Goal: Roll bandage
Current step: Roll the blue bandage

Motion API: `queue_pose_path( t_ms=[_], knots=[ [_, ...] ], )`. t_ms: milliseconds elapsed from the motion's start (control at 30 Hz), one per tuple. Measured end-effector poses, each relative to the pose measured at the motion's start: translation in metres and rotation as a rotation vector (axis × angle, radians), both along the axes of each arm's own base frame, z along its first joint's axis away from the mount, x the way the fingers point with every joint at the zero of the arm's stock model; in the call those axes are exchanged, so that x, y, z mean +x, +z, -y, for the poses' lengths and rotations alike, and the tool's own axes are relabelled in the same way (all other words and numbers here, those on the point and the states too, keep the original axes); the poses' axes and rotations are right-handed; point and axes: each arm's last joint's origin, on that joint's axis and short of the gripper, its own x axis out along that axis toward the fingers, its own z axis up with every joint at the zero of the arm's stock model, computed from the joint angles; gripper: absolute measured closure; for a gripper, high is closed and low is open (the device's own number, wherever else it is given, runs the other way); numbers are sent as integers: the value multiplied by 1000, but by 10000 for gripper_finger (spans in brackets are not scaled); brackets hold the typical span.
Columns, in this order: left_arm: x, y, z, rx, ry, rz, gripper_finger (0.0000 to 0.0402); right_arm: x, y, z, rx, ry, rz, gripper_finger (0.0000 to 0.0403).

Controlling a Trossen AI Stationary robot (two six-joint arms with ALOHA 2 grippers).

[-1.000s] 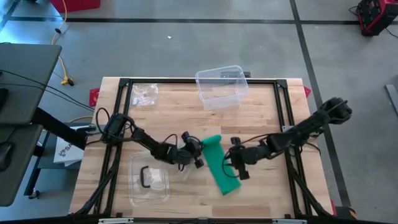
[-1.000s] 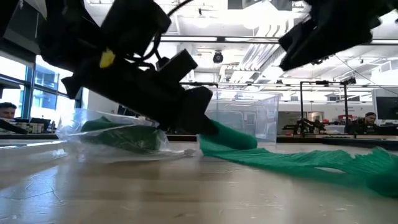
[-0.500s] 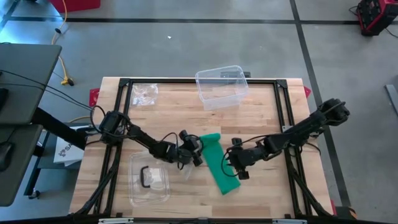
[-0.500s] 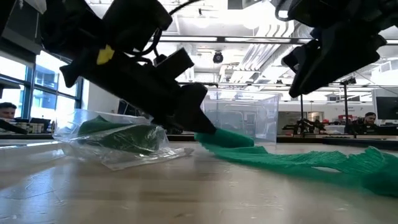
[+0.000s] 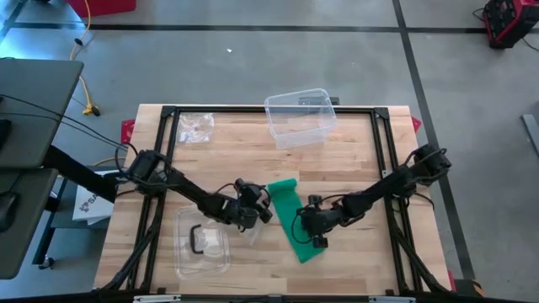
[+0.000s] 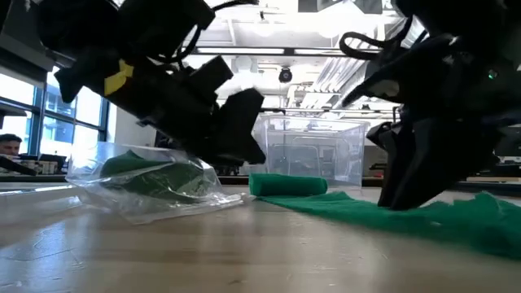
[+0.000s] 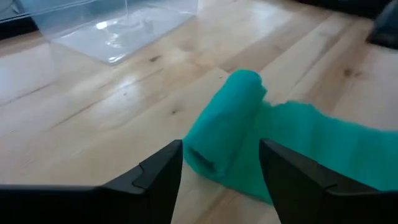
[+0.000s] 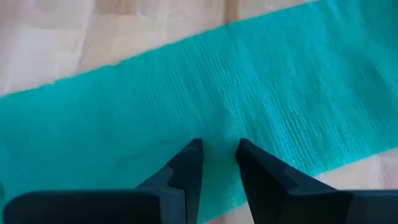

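Note:
A green bandage [image 5: 296, 223] lies as a flat strip on the wooden table. Its far end is wound into a short roll [image 7: 222, 127] that rests on its side on the wood [image 6: 289, 185]. My left gripper [image 7: 221, 148] is open, raised a little above the table just left of the roll [image 5: 263, 209]. Its fingers stand on either side of the roll's near end, apart from it. My right gripper [image 8: 217, 149] comes down on the flat middle of the strip [image 5: 308, 227] with a narrow gap between its fingers. My right gripper sets its two fingertips [image 8: 189, 155] on the flat, unrolled part of the bandage [image 8: 217, 118], near the middle of the strip. It slants down from the table's right side [image 6: 399, 203]. The cloth lies flat on the wood under the tips, with nothing pinched between them.
A clear plastic box [image 5: 296, 118] stands at the far middle. A small clear bag [image 5: 194, 126] lies far left. A crumpled clear bag holding dark items [image 5: 202, 240] lies near left, close to my left arm. Black frame rails [image 5: 383, 143] border the table.
My left gripper has opened and let go of the roll, then risen a little, rolled its wrist and drawn back toward the table's left. The roll now lies free on the wood. My right gripper has come down from above onto the flat strip, its finger gap unchanged.

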Motion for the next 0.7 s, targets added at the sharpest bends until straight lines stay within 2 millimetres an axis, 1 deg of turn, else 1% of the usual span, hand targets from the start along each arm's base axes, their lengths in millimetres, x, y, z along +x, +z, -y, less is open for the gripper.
queue_pose_path(
  t_ms=[100, 167, 233, 367, 467, 533, 700],
  knots=[
    [5, 7, 0, -18, -32, 52, 202, 0, -1, -4, 8, 17, 1, 306],
    [13, 12, -7, -41, -97, 82, 210, 0, -1, -5, 12, 23, 13, 306],
    [20, 16, -23, -53, -133, 96, 223, 1, 0, -6, 21, 29, 25, 306],
    [27, 14, -62, -49, -67, 71, 262, 2, 0, -4, 27, 20, 27, 306],
    [30, 13, -80, -140, -161, 60, 295, 2, 0, -3, 26, 16, 26, 306],
    [31, 11, -81, -185, -222, 40, 319, 2, 0, -3, 27, 15, 26, 306],
    [28, 6, -67, -268, -299, -5, 370, 2, 0, -3, 26, 15, 26, 306]
  ],
)
